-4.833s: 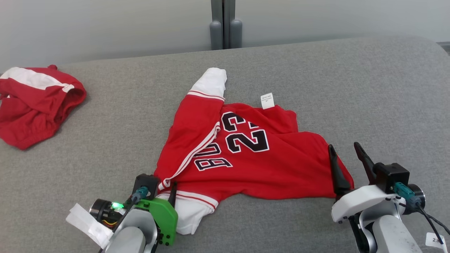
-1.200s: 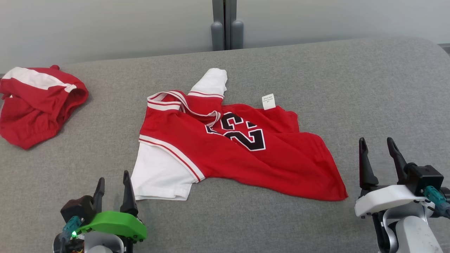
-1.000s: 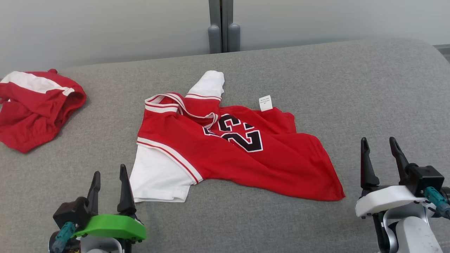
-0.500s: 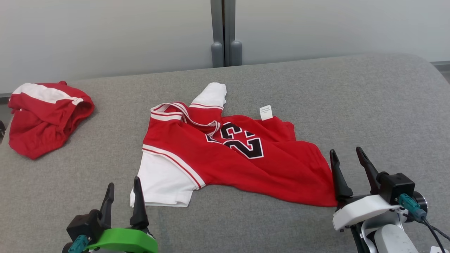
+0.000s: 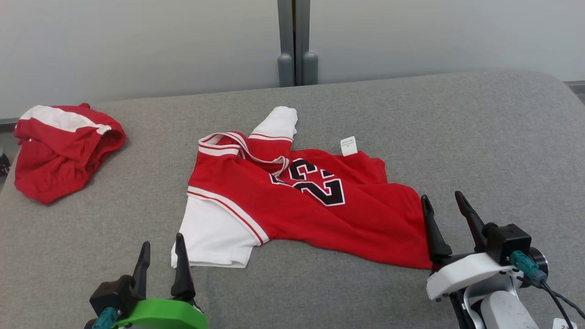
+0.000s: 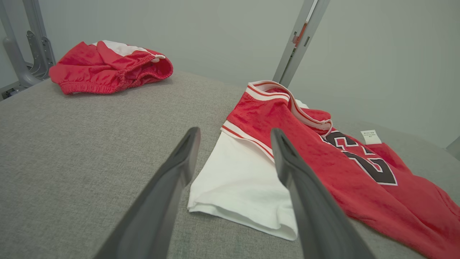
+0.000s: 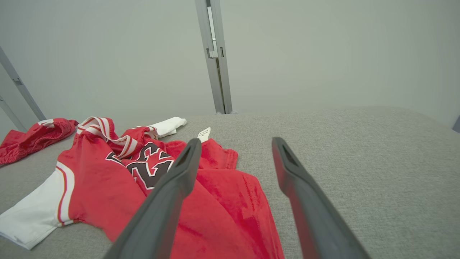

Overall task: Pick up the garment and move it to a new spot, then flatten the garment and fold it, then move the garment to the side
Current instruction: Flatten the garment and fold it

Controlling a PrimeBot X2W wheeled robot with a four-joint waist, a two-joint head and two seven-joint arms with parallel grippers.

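Bearing red garment (image 5: pixel 320 214), grey fabric surface (image 5: pixel 457 128) before pale wall (image 5: pixel 137 45)

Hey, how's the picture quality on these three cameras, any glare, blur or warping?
Head view: soft, even light, no glare; the jersey is sharp, with a faint shadow along its near edge. Left wrist view: the metal post leans, likely from lens or wrist tilt; the left hand looks soft near the lens. Right wrist view: the right hand looks equally soft.
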